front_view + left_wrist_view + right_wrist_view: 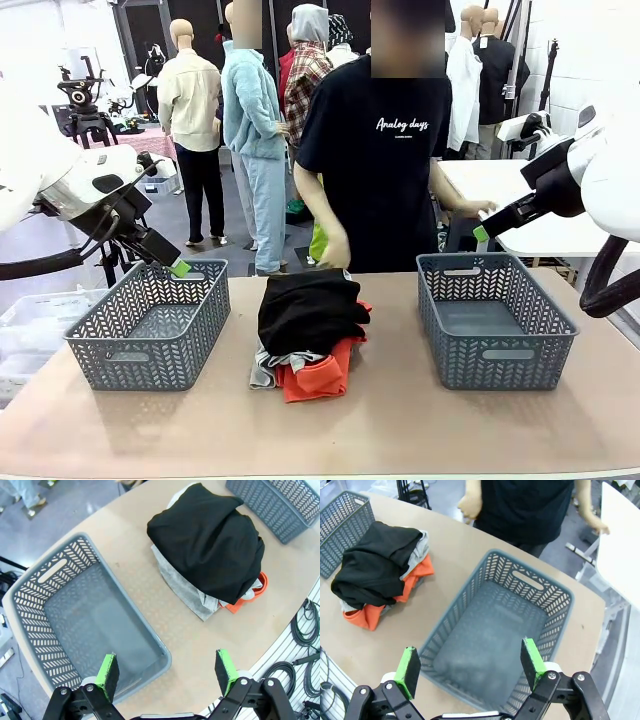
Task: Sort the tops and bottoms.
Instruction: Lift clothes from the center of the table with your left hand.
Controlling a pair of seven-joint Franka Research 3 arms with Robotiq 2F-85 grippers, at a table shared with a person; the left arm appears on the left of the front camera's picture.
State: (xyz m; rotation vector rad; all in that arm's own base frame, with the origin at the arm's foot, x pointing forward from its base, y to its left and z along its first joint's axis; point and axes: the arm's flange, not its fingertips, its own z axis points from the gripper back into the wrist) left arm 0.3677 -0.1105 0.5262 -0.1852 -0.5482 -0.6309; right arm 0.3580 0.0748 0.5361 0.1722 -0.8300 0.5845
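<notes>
Hovering left pincer (166, 666), right pincer (470, 661) — jaws apart, empty — by baskets (150, 368); pile (320, 375) on desk (400, 425) between, we judge within either arm's reach, black bottoms (308, 308) topmost.

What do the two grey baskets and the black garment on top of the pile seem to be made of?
The two grey lattice-walled baskets, one on the robot's left and one on its right, look like moulded plastic with a matt finish: stiff walls, uniform herringbone cut-outs. The plain black garment atop the pile looks like soft, matt cloth, perhaps knit: it sags and creases.
</notes>
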